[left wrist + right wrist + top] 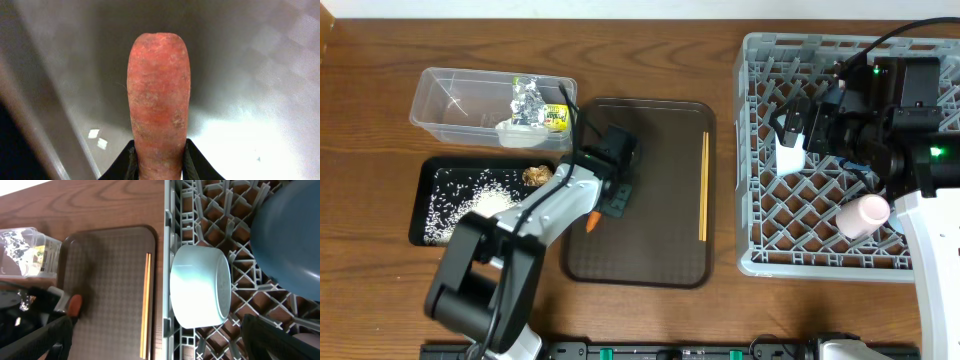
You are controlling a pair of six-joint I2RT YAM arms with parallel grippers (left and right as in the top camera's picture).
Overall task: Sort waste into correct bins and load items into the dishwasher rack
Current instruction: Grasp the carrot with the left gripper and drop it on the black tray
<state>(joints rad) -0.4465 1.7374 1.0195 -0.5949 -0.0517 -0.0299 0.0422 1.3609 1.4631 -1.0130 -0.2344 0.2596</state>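
Your left gripper (pixel 159 156) clamps the orange carrot (pixel 159 90) near the brown tray's (pixel 660 200) edge; your right gripper (pixel 157 322) hangs released above the rack (pixel 200 210).

The left arm (pixel 535 215) has pale silver-grey links between round black joints, and a thin black cable (pixel 571 115) runs near the black left hand (pixel 597 212). The right arm (pixel 905 110) is blocky and black, with two green lights (pixel 937 152), black cables (pixel 895 35) and a white lower link (pixel 935 250). The right hand (pixel 795 135) is black too.
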